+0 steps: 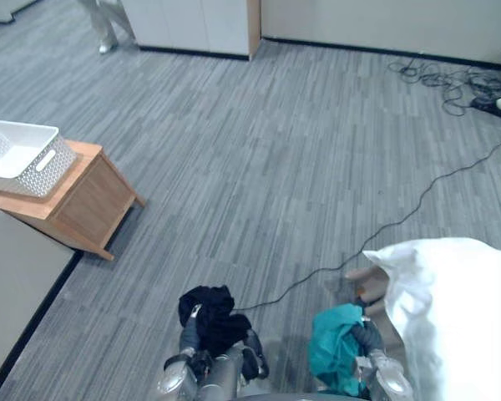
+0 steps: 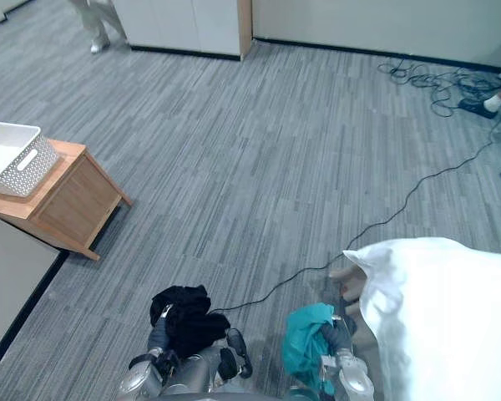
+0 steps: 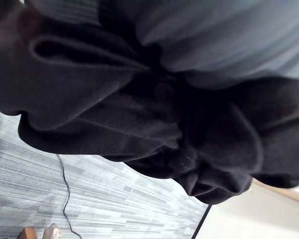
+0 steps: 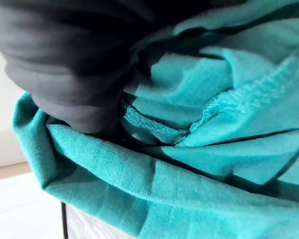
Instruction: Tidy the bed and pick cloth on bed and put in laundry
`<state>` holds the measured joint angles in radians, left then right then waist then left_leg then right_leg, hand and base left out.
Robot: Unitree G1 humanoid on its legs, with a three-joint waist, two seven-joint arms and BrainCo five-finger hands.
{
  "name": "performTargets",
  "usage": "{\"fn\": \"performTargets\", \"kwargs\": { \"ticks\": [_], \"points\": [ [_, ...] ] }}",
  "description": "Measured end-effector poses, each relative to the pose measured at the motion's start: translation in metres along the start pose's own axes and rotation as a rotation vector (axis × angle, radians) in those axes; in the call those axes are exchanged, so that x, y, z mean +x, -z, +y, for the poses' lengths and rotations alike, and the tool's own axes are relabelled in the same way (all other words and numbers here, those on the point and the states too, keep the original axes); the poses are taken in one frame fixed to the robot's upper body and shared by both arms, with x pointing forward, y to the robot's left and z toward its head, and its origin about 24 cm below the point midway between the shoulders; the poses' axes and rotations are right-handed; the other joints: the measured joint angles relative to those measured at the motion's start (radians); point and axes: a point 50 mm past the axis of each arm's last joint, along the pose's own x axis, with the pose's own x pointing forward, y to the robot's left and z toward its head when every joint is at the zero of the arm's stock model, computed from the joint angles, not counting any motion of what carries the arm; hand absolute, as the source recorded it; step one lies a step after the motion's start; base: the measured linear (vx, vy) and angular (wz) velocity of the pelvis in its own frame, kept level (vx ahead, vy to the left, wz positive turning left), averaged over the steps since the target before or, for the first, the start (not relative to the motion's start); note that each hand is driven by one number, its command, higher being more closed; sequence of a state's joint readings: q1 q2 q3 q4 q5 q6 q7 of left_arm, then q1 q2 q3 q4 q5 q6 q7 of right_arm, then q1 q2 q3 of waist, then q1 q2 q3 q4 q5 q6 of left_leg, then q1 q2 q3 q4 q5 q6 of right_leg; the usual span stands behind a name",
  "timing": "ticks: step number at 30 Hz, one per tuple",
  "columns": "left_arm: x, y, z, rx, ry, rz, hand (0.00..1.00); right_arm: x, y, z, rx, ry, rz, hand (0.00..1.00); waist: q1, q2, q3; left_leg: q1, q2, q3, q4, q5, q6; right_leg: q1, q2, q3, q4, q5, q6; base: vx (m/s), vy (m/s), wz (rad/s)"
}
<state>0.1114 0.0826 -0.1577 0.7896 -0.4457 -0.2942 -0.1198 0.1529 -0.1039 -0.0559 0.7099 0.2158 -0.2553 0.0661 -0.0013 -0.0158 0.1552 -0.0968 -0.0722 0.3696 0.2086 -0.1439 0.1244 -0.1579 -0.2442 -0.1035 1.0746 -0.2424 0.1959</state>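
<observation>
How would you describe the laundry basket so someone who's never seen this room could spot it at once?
On the grey carpet floor, look to the left side for a low wooden side table. The basket sits on top of it: white, rigid and open-topped, with patterned holes through its sides and a slot handle, unlike the soft white bedding at the lower right.

Both arms held forward, low; left hand (image 1: 190, 338) clenched on black cloth (image 1: 210, 316); right hand (image 1: 366, 336) clenched on teal cloth (image 1: 334, 347).
</observation>
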Motion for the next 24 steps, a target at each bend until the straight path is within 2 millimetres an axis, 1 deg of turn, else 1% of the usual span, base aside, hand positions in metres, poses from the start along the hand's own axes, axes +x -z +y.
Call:
{"fn": "performTargets", "kwargs": {
  "ticks": [1,2,3,4,5,6,7,8,9,10,11,12,13,14,15,16,17,18,19,20,21,22,23,24],
  "points": [
    [0.001,-0.001,-0.002,0.013,0.008,0.001,1.0,-0.002,0.001,0.0,0.002,0.001,0.0,1.0,-0.01,0.003,0.001,0.035,-0.003,-0.026,-0.022,-0.002,0.0,-0.022,0.001,-0.022,-0.003,-0.013,-0.023,0.55,0.047,0.96],
    [0.004,-0.006,-0.003,0.06,0.024,-0.005,1.0,-0.005,0.001,0.0,0.009,0.009,-0.012,1.0,-0.032,0.011,0.006,0.088,-0.003,-0.092,-0.055,-0.003,-0.002,-0.078,0.021,-0.045,-0.058,-0.039,-0.066,0.51,-0.075,1.53],
    [0.011,-0.015,-0.007,0.094,0.05,-0.023,1.0,-0.008,0.0,0.001,0.029,0.026,-0.034,1.0,-0.059,0.014,0.01,0.116,0.006,-0.156,-0.067,-0.009,-0.008,-0.146,0.044,-0.042,-0.191,-0.05,-0.078,0.6,-0.109,1.67],
    [0.013,-0.019,-0.008,0.115,0.064,-0.032,1.0,-0.011,0.0,0.001,0.036,0.035,-0.038,1.0,-0.072,0.014,0.012,0.127,0.012,-0.188,-0.067,-0.017,-0.013,-0.17,0.057,-0.034,-0.289,-0.045,-0.074,0.58,-0.183,1.66],
    [0.018,-0.027,-0.01,0.13,0.08,-0.051,1.0,-0.013,0.002,0.001,0.04,0.049,-0.036,1.0,-0.078,0.013,0.034,0.167,0.027,-0.24,-0.067,-0.034,-0.035,-0.181,0.078,-0.015,-0.548,0.006,-0.054,0.39,-0.157,1.21],
    [0.02,-0.03,-0.011,0.133,0.086,-0.059,1.0,-0.015,0.005,0.002,0.047,0.057,-0.026,1.0,-0.08,0.002,0.037,0.198,0.034,-0.265,-0.069,-0.055,-0.048,-0.174,0.085,0.0,-0.763,0.089,-0.03,0.6,-0.296,1.14],
    [0.02,-0.033,-0.006,0.15,0.088,-0.065,1.0,-0.016,0.007,0.006,0.061,0.065,-0.023,1.0,-0.071,-0.022,0.051,0.249,0.033,-0.285,-0.068,-0.09,-0.066,-0.198,0.074,0.005,-0.905,0.167,0.002,0.49,-0.285,0.73],
    [0.018,-0.034,-0.001,0.162,0.079,-0.062,1.0,-0.015,0.007,0.009,0.07,0.064,-0.024,1.0,-0.066,-0.042,0.058,0.282,0.032,-0.296,-0.062,-0.125,-0.076,-0.219,0.066,0.011,-0.926,0.182,0.003,0.6,-0.4,0.58],
    [0.016,-0.032,0.005,0.174,0.068,-0.053,1.0,-0.015,0.007,0.01,0.07,0.062,-0.023,1.0,-0.065,-0.063,0.051,0.314,0.033,-0.313,-0.043,-0.171,-0.079,-0.235,0.062,0.031,-0.923,0.191,-0.009,0.56,-0.413,0.54],
    [0.013,-0.028,0.007,0.191,0.066,-0.036,1.0,-0.015,0.007,0.006,0.073,0.08,-0.024,1.0,-0.066,-0.075,0.034,0.341,0.039,-0.344,-0.005,-0.252,-0.068,-0.252,0.058,0.06,-0.888,0.192,-0.015,0.61,-0.446,0.52],
    [0.014,-0.027,0.005,0.194,0.072,-0.031,1.0,-0.015,0.005,0.001,0.074,0.098,-0.03,1.0,-0.066,-0.069,0.028,0.354,0.05,-0.353,0.011,-0.287,-0.068,-0.263,0.065,0.075,-0.847,0.208,-0.031,0.68,-0.483,0.5],
    [0.011,-0.016,-0.003,0.164,0.081,-0.002,1.0,-0.014,0.0,-0.012,0.061,0.131,-0.039,1.0,-0.07,-0.006,-0.004,0.393,0.108,-0.358,0.015,-0.32,-0.084,-0.293,0.128,0.072,-0.729,0.256,-0.072,0.73,-0.452,0.8],
    [0.012,-0.014,-0.011,0.154,0.1,0.003,1.0,-0.011,-0.004,-0.019,0.067,0.168,-0.044,1.0,-0.094,0.034,-0.001,0.293,0.164,-0.345,0.304,-0.296,-0.147,-0.291,0.151,0.046,-0.611,0.276,-0.137,0.71,-0.476,0.71],
    [0.012,-0.012,-0.013,0.146,0.104,0.005,1.0,-0.01,-0.006,-0.022,0.065,0.176,-0.047,1.0,-0.095,0.045,0.002,0.266,0.178,-0.339,0.37,-0.274,-0.183,-0.288,0.158,0.039,-0.591,0.247,-0.157,0.7,-0.465,0.54],
    [0.011,-0.007,-0.023,0.125,0.124,0.016,1.0,-0.007,-0.013,-0.027,0.05,0.187,-0.063,1.0,-0.086,0.098,0.016,0.16,0.251,-0.333,0.627,-0.128,-0.197,-0.231,0.199,0.015,-0.594,0.192,-0.187,0.68,-0.436,-0.02],
    [0.012,-0.006,-0.029,0.131,0.147,0.022,1.0,-0.003,-0.018,-0.026,0.054,0.183,-0.075,1.0,-0.074,0.126,0.03,0.074,0.279,-0.338,0.797,-0.086,-0.188,-0.145,0.232,0.0,-0.637,0.16,-0.21,0.7,-0.379,-0.01],
    [0.013,-0.007,-0.029,0.138,0.151,0.02,1.0,-0.002,-0.019,-0.024,0.062,0.182,-0.077,1.0,-0.073,0.122,0.036,0.037,0.273,-0.333,0.838,-0.093,-0.18,-0.094,0.235,-0.005,-0.661,0.149,-0.224,0.7,-0.346,0.08],
    [0.013,-0.009,-0.029,0.146,0.158,0.012,1.0,-0.002,-0.018,-0.021,0.073,0.178,-0.079,1.0,-0.064,0.103,0.047,-0.018,0.256,-0.302,0.842,-0.101,-0.168,0.004,0.231,-0.008,-0.712,0.132,-0.232,0.54,-0.292,0.07],
    [0.013,-0.01,-0.028,0.148,0.162,0.006,1.0,-0.002,-0.017,-0.019,0.078,0.174,-0.082,1.0,-0.061,0.093,0.047,-0.044,0.249,-0.268,0.818,-0.102,-0.167,0.044,0.227,-0.012,-0.739,0.13,-0.231,0.6,-0.353,0.02],
    [0.013,-0.013,-0.028,0.153,0.174,-0.01,1.0,-0.003,-0.018,-0.018,0.076,0.165,-0.094,1.0,-0.05,0.08,0.043,-0.095,0.24,-0.197,0.718,-0.102,-0.167,0.109,0.224,-0.016,-0.799,0.123,-0.225,0.57,-0.311,-0.06],
    [0.015,-0.019,-0.03,0.153,0.187,-0.038,1.0,-0.002,-0.02,-0.015,0.07,0.152,-0.105,1.0,-0.045,0.078,0.043,-0.148,0.229,-0.132,0.564,-0.101,-0.167,0.167,0.223,-0.017,-0.852,0.121,-0.224,0.58,-0.282,-0.04],
    [0.016,-0.022,-0.032,0.152,0.193,-0.052,1.0,-0.002,-0.021,-0.014,0.058,0.143,-0.107,1.0,-0.043,0.076,0.044,-0.166,0.219,-0.1,0.466,-0.095,-0.167,0.191,0.222,-0.019,-0.877,0.121,-0.223,0.61,-0.222,0.04],
    [0.019,-0.028,-0.036,0.15,0.204,-0.071,1.0,-0.002,-0.021,-0.016,0.036,0.137,-0.105,1.0,-0.045,0.073,0.045,-0.187,0.191,-0.048,0.227,-0.056,-0.19,0.233,0.217,-0.034,-0.921,0.115,-0.213,0.72,-0.172,0.18],
    [0.02,-0.031,-0.04,0.153,0.215,-0.083,1.0,-0.005,-0.017,-0.018,0.014,0.137,-0.092,1.0,-0.048,0.074,0.044,-0.207,0.182,-0.022,0.031,0.007,-0.215,0.287,0.224,-0.045,-0.973,0.105,-0.199,0.7,-0.139,0.24]
  ]
}}
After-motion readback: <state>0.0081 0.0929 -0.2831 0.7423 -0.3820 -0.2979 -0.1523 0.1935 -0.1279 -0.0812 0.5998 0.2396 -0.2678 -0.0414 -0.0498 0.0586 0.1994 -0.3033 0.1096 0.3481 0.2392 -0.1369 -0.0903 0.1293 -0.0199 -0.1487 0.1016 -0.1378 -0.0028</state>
